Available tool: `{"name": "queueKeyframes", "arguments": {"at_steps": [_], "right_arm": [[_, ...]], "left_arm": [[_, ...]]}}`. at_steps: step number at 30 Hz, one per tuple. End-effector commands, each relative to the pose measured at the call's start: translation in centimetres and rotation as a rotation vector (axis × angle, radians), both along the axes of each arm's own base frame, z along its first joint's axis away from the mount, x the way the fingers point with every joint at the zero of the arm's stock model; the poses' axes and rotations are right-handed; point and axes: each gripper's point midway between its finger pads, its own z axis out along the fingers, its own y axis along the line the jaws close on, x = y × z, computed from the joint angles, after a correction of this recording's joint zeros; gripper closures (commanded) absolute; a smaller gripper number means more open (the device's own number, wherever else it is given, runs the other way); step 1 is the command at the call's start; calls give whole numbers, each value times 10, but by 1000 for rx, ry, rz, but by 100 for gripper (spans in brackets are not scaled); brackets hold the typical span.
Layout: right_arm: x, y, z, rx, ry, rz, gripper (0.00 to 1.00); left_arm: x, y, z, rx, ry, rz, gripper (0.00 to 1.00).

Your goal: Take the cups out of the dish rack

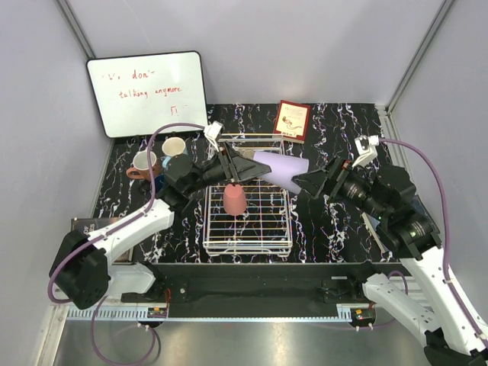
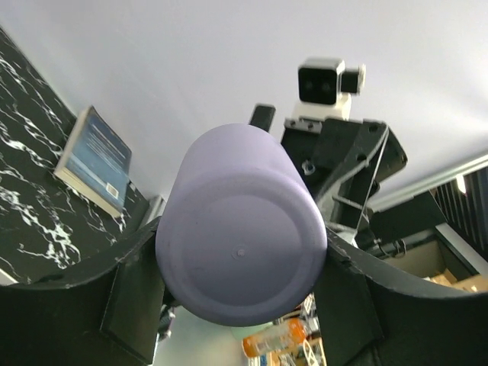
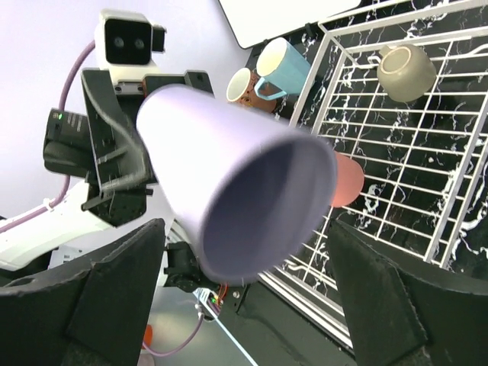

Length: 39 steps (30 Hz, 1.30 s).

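Tumbler [image 1: 280,169] clamped in left gripper [image 1: 254,169]; right gripper [image 1: 303,181] spread around its rim.

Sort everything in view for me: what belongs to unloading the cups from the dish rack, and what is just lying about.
Job in hand:
dish rack
lavender tumbler, gripped by the left pincer, right pincer open at its mouth
salmon cup and grey-beige cup, in the rack
light blue mug and terracotta mug, outside it

Lying about:
whiteboard
book against the back wall
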Motion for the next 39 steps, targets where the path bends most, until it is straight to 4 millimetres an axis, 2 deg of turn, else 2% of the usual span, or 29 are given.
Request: {"name": "queueKeyframes", "arguments": {"at_steps": [1, 4, 7, 8, 11, 12, 14, 16, 17, 18, 19, 21, 22, 23, 24, 26, 28, 30, 34, 35, 36, 37, 38, 39], "right_arm": [[8, 7, 32, 31, -99, 23, 9], [14, 14, 35, 38, -106, 44, 12], [15, 22, 36, 49, -101, 86, 28], [16, 24, 35, 53, -97, 95, 37], [14, 29, 35, 69, -93, 127, 54], [13, 30, 33, 71, -89, 134, 65], [9, 34, 32, 79, -80, 167, 73], [2, 39, 30, 85, -71, 221, 76], [0, 41, 28, 85, -63, 238, 81], [-2, 41, 28, 84, -60, 250, 96], [-5, 42, 28, 80, -63, 262, 100], [-6, 39, 23, 59, -48, 252, 100], [-6, 36, 22, 44, -58, 241, 100], [-7, 34, 18, 27, -42, 231, 100], [-9, 30, 21, 20, -55, 219, 100], [-8, 24, 19, -9, -62, 183, 100], [-10, 16, 27, -18, -98, 152, 100], [-13, 11, 29, -28, -110, 133, 100], [-12, 3, 31, -56, -127, 90, 100], [-10, 2, 31, -62, -125, 80, 100], [-10, -1, 30, -71, -122, 66, 100], [-1, -7, 27, -96, -117, 12, 100], [5, -14, 23, -123, -103, -33, 100], [13, -21, 13, -179, -52, -82, 100]], "left_arm": [[-17, -4, 27, -51, -95, -52, 100], [-20, -6, 22, -43, -90, -59, 100], [-22, -11, 17, -34, -80, -74, 100], [-23, -12, 16, -33, -78, -79, 100], [-22, -15, 10, -20, -67, -80, 100], [-21, -15, 7, -11, -63, -78, 100], [-19, -17, 4, 4, -62, -77, 100], [-17, -20, 3, 12, -58, -81, 100], [-14, -22, -2, 26, -44, -81, 100], [-12, -25, -7, 44, -31, -82, 100], [-10, -26, -3, 41, -36, -85, 100], [-6, -30, -11, 65, -10, -87, 100], [-4, -31, -6, 69, -17, -83, 97], [-1, -32, -7, 81, -17, -77, 89], [2, -32, -13, 119, -13, -71, 64], [5, -31, -9, 135, -31, -58, 37], [9, -28, -9, 176, -30, -42, 14], [18, -21, -16, 224, -12, -9, 1], [34, -2, -16, 270, 12, 61, 1], [44, 6, -16, 282, 22, 113, 1], [49, 14, -25, 325, 47, 148, 1], [56, 21, -24, 344, 54, 195, 1], [70, 38, -18, 356, 50, 307, 1], [74, 52, -32, 433, 87, 362, 1]]}}
